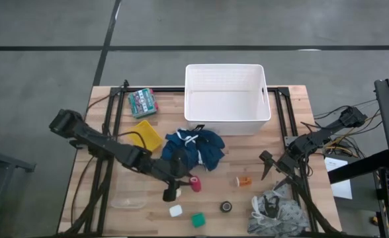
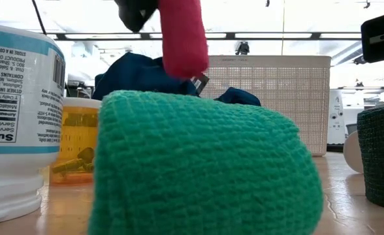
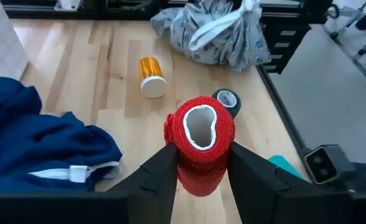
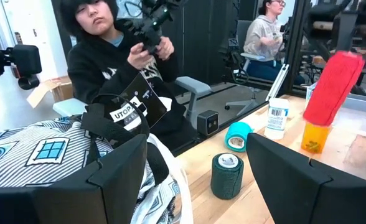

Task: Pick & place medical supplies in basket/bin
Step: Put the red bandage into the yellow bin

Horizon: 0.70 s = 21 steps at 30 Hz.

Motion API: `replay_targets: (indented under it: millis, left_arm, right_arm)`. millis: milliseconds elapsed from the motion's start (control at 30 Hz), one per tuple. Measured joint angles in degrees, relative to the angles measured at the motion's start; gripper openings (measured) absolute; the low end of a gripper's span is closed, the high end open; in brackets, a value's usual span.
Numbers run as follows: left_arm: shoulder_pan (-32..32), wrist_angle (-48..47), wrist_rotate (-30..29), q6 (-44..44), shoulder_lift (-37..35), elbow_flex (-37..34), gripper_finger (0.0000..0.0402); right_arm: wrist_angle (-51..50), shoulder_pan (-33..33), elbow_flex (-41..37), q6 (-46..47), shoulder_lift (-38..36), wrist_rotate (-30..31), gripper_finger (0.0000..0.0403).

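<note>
Red roll (image 3: 199, 138) pinched between the left gripper (image 3: 199, 163) fingers, lifted clear of the table — beside the blue garment (image 1: 194, 149), tub (image 1: 226, 99) well beyond it. Grip sits high on the roll; judgement: carry high over the garment, keep the roll level, release only once inside the tub walls. Right gripper (image 1: 272, 166) waits part open, holding nothing, near the patterned cloth (image 1: 277, 211).

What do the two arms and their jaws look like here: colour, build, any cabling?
Both arms are dark, near-black jointed links. The left gripper ends in two flat, wedge-shaped matte black fingers; the right gripper has the same broad angular black fingers. Thin cables trail by the right arm's base.
</note>
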Motion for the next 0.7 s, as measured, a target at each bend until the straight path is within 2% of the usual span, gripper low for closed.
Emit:
replay_targets:
  millis: [133,400,700]
  left_arm:
    - [-0.66,-3.51,-1.68,-2.56,-3.72,0.67,0.0134]
    - [-2.81,-15.48,-10.41,-12.68,-11.98,0.8,0.0134]
    - [-4.67,-26.4,-17.26,-22.3,-20.34,0.75,0.0134]
  right_arm:
    - [0.01,-0.02,0.0,0.0,0.0,-0.01,0.0272]
    - [0.02,-0.02,-0.01,0.0,0.02,-0.01,0.0272]
    - [0.02,0.0,0.0,0.0,0.02,0.01,0.0272]
